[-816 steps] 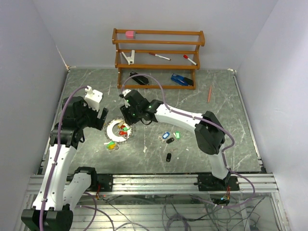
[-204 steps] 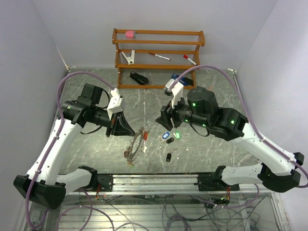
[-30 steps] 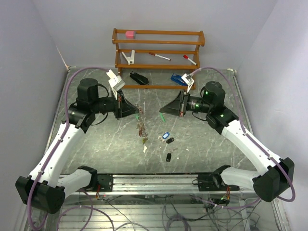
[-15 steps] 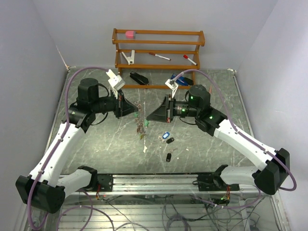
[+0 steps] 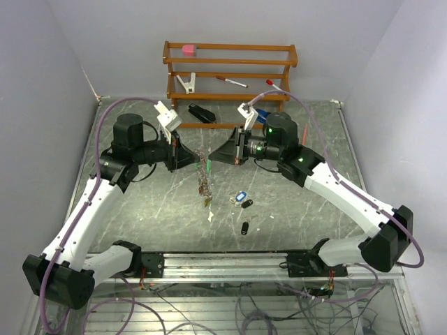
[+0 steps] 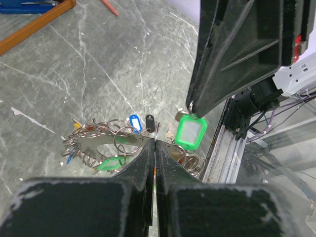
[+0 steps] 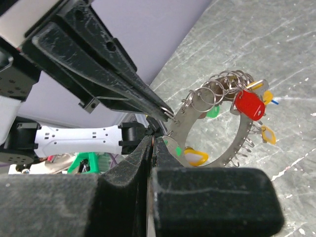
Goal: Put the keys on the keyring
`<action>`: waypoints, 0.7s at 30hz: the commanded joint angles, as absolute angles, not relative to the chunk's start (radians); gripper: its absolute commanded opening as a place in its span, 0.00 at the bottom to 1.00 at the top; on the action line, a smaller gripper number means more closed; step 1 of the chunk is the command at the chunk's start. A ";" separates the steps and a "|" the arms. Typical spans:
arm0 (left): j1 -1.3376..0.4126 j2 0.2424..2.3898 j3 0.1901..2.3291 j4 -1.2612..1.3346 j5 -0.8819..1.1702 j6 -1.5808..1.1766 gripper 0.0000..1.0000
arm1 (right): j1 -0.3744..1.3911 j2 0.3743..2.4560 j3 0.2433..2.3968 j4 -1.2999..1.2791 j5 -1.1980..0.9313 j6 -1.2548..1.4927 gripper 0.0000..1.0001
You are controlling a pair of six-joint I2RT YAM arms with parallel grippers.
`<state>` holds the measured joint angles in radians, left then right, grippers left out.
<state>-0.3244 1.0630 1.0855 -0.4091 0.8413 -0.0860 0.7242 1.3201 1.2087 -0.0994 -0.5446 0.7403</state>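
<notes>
The keyring [image 5: 204,176], a silvery metal loop hung with small rings and coloured tags, dangles above the table. My left gripper [image 5: 195,158] is shut on its band [image 6: 98,143]. My right gripper [image 5: 212,159] comes in from the right, shut on the small ring of a green-tagged key [image 6: 191,132] that hangs from its tip, right beside the keyring. In the right wrist view the keyring [image 7: 237,148] carries a red tag [image 7: 248,103], just past my shut right gripper [image 7: 153,140]. A loose blue key [image 5: 241,196] and black keys [image 5: 247,204] lie on the table below.
A wooden rack [image 5: 230,70] stands at the back with pens, a clip and a pink block. A black stapler [image 5: 202,113] and a blue item [image 5: 262,115] lie at its foot. Another black fob [image 5: 244,227] and white scraps [image 5: 211,216] lie nearer the front.
My right gripper has swung left across the table with the green key until its tip is beside the keyring. My left gripper has held the keyring still.
</notes>
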 commanded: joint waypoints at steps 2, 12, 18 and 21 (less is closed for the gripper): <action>-0.331 1.056 1.141 -0.383 0.850 -0.081 0.07 | 0.745 1.353 1.267 -0.151 -0.499 0.726 0.00; -0.340 1.057 1.147 -0.390 0.854 -0.071 0.07 | 0.766 1.399 1.307 -0.152 -0.471 0.737 0.00; -0.349 1.058 1.153 -0.399 0.856 -0.063 0.07 | 0.770 1.421 1.329 -0.165 -0.455 0.742 0.00; -0.353 1.059 1.156 -0.407 0.855 -0.053 0.07 | 0.771 1.430 1.344 -0.173 -0.452 0.744 0.00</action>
